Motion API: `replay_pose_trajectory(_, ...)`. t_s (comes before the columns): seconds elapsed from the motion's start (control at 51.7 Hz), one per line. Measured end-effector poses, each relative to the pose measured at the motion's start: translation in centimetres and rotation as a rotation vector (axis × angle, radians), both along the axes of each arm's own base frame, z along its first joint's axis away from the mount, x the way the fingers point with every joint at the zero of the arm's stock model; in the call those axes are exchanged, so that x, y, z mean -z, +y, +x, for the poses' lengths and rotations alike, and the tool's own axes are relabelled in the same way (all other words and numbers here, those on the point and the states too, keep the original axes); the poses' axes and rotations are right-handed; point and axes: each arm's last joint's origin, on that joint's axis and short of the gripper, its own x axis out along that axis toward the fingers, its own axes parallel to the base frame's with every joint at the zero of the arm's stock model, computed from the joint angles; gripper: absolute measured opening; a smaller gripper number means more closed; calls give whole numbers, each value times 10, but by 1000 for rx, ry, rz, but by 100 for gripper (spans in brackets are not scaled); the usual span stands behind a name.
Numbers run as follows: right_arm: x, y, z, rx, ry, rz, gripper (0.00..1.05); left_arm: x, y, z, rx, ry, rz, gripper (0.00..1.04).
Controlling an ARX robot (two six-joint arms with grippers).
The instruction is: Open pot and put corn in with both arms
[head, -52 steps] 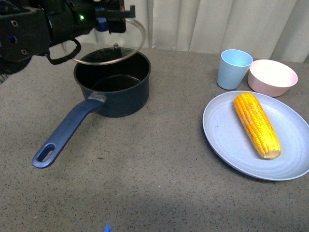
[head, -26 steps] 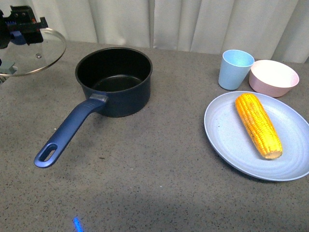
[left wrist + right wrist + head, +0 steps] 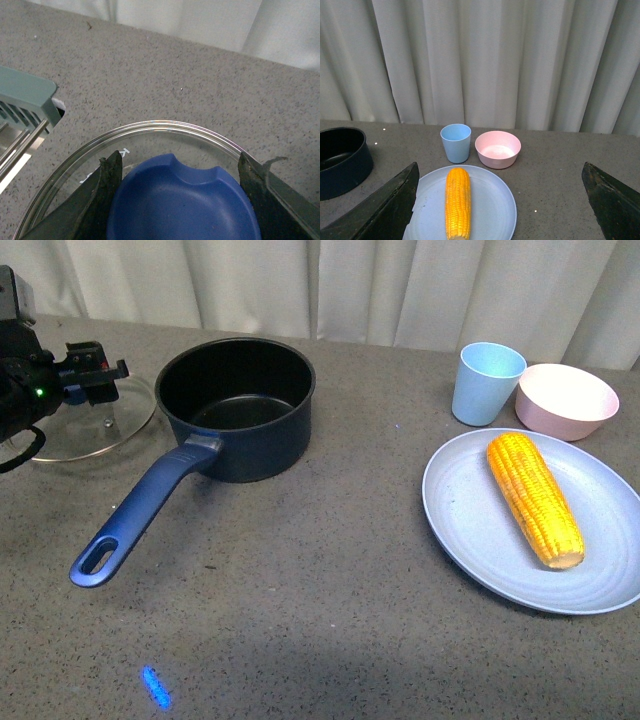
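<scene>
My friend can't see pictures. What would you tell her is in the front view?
An open dark blue pot sits on a grey table, its glass lid held left of it by the left end effector. At right, a corn cob lies on a blue plate, with a blue cup and pink bowl behind.

Clear, glossy glass on the lid point(image 3: 100, 432) left of the pot point(image 3: 260, 445), with a smooth blue plastic knob point(image 3: 185, 205). Satin navy coating outside the pot, dull black inside. Speckled, grainy matt table point(image 3: 330, 570). Smooth matt plastic plate point(image 3: 470, 530) right of the pot; waxy, bumpy corn point(image 3: 533, 498). Pleated cloth curtain point(image 3: 400, 285) behind the pot.
</scene>
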Motion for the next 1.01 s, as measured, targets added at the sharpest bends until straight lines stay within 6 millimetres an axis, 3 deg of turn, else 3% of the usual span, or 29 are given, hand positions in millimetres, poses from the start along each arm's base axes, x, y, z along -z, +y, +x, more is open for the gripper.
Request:
replay_pose_trajectory(0.232, 0, 0, 0, 0, 0, 0, 95, 17, 0, -2, 2, 30, 1, 62)
replay_pose_trajectory(0.251, 0, 0, 0, 0, 0, 0, 95, 18, -1, -3, 1, 29, -6, 88)
replay_pose_trajectory(0.271, 0, 0, 0, 0, 0, 0, 95, 18, -1, -4, 1, 29, -6, 92)
replay_pose_trajectory(0.329, 0, 0, 0, 0, 0, 0, 95, 12, -1, -10, -18, 34, -5, 100)
replay_pose_trajectory(0.522, 0, 0, 0, 0, 0, 0, 95, -39, -2, -32, -57, -45, -3, 98)
replay_pose_trajectory(0.619, 0, 0, 0, 0, 0, 0, 95, -73, -8, -59, -42, -117, 9, 98)
replay_pose_trajectory(0.851, 0, 0, 0, 0, 0, 0, 95, -102, -23, -137, -24, -113, 2, 98)
replay_pose_trajectory(1.006, 0, 0, 0, 0, 0, 0, 95, -115, -30, -170, -39, -134, -1, 98)
